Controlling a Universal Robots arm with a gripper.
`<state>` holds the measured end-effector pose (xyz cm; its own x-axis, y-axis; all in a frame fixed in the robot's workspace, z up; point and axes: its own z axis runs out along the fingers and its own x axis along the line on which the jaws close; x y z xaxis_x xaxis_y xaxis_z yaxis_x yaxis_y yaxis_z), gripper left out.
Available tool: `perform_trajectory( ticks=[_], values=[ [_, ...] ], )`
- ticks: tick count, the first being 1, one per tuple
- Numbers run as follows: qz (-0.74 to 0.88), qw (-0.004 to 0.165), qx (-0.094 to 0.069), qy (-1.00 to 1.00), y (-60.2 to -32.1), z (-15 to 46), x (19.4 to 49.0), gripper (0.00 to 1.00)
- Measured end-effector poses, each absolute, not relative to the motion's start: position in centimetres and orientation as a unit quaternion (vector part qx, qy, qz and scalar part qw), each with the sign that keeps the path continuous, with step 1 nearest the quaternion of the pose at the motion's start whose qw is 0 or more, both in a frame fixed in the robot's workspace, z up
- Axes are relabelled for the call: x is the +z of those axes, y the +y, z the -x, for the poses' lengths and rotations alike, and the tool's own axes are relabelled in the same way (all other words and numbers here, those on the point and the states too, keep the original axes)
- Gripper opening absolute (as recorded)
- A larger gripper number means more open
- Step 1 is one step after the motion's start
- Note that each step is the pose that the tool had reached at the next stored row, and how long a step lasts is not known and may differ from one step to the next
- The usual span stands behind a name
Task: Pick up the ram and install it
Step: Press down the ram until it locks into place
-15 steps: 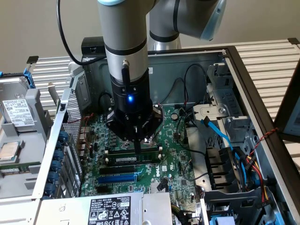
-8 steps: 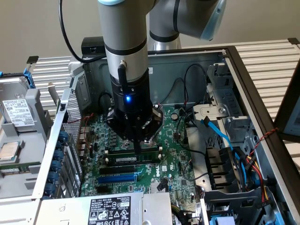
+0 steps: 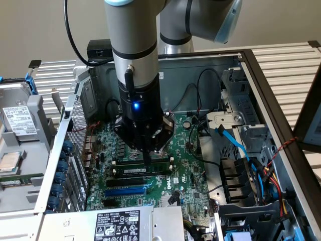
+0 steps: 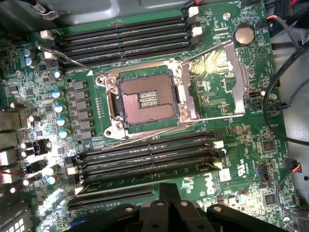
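Now jaws point(image 3: 152, 156) together, pressing ram point(image 3: 140, 170) in black memory slot.

One camera stands off from me, high and in front of the open computer case point(image 3: 251, 60), looking down past my arm. My wrist camera stares straight down, close over the motherboard point(image 4: 231, 154) (both views share its memory slots point(image 4: 145, 154)).
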<state>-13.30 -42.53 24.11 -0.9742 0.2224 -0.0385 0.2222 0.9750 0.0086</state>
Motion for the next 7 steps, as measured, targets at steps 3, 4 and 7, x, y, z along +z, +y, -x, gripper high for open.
perform_trajectory(
  ticks=[3,4,7],
  values=[
    [-0.113,0.019,0.003,0.993,-42.53,13.30,24.11,0.10],
    [-0.113,0.019,0.004,0.993,-42.53,13.30,24.11,0.10],
    [-0.114,0.019,0.005,0.993,-42.53,13.30,24.11,0.10]
  ],
)
